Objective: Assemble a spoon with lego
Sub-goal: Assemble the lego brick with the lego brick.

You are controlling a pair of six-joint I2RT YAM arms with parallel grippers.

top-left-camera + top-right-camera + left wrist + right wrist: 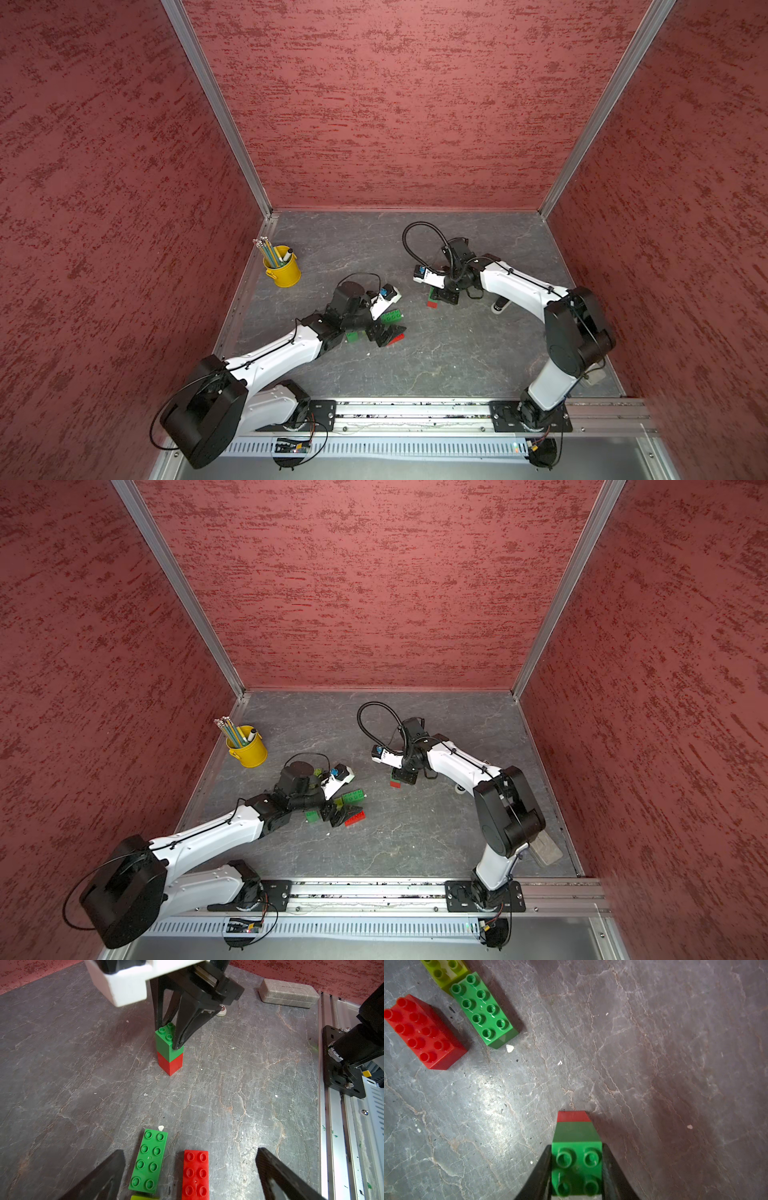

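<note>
A: So, where now for the spoon (169,1051)?

B: Barely begun. Just a two-brick stem: green square brick (166,1042) clicked atop red square brick (170,1065), upright on the middle of the surface (228,1105) and seemingly resting there. Pinched across the green brick's side walls by the right claw (576,1169), pressed tight against them.

A: And the left claw (190,1153)?

B: Spread wide, holding nothing, hovering over the loose lego (392,318). Below: oblong dark green brick (148,1161) and oblong red brick (195,1174), flat, studs up, side by side but apart. Lime brick (444,972) just beside the green one's end.

A: Handling?

B: Probably light, rigid, hollow plastic. Glossy, so likely a bit slippery on the smooth walls. Best gripped across the flat sides, below the studs, never on the round knobs. Likely to need a firm, straight push to seat. Prone to tipping as a tall, narrow column.

A: Textures?

B: Shiny moulded blocks, crisp-edged, round studs in pairs. Underneath, matte grey stone-look sheet, veined with pale cracks, flecked with white crumbs.
</note>
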